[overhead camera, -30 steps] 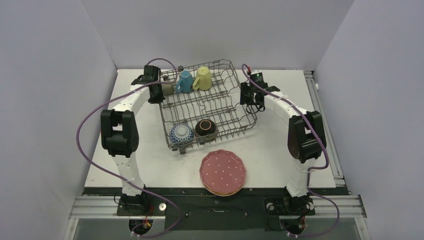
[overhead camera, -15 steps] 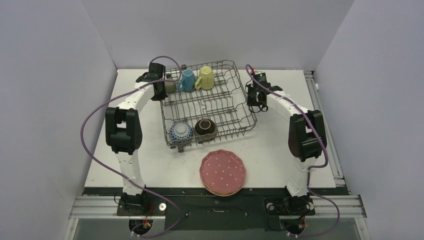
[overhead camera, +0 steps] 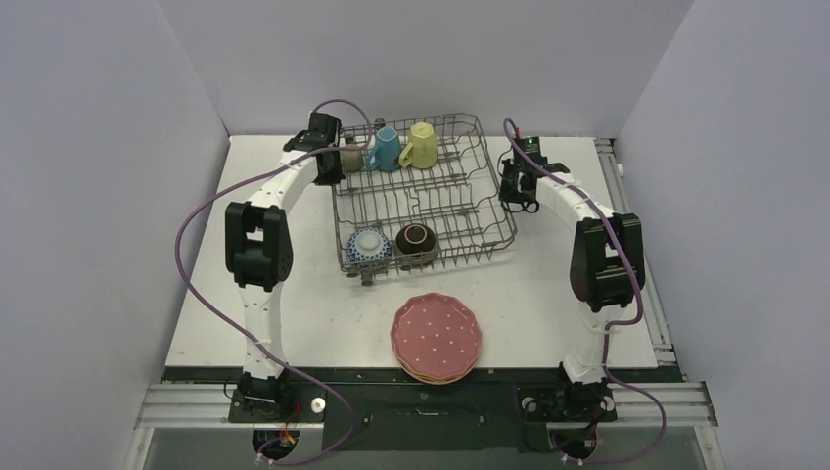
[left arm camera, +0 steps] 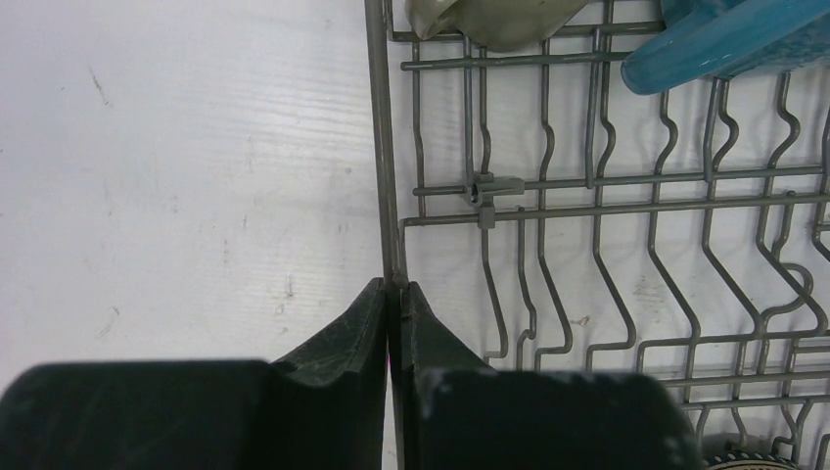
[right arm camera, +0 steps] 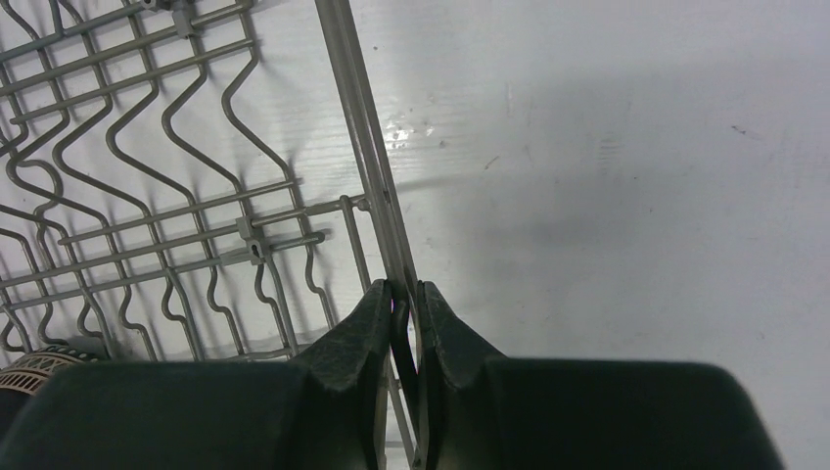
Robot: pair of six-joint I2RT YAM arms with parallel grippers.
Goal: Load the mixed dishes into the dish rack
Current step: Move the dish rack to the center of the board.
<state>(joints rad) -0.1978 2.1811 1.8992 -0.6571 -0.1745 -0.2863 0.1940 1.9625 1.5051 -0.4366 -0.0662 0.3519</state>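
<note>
In the overhead view, the rectangular grey wire dish rack sits in the upper middle of the frame on the white table. The left gripper is clamped on the rack's left rim near its top corner. The right gripper is clamped on the right rim. Along the rack's top edge lie a small grey-olive mug, a blue mug and a yellow mug. In its lower left part a blue-and-white bowl sits just beside a dark brown bowl. Lower middle, apart from the rack, is a stack of scalloped dotted plates, pink on top.

In the left wrist view, the left gripper has its black fingers pinched together on the thin rim wire at lower centre. The dish rack fills the right half, with the grey-olive mug at the top edge and the blue mug in the upper right corner.

In the right wrist view, the right gripper is closed around the rim wire at lower centre. The dish rack spreads over the left half.
</note>
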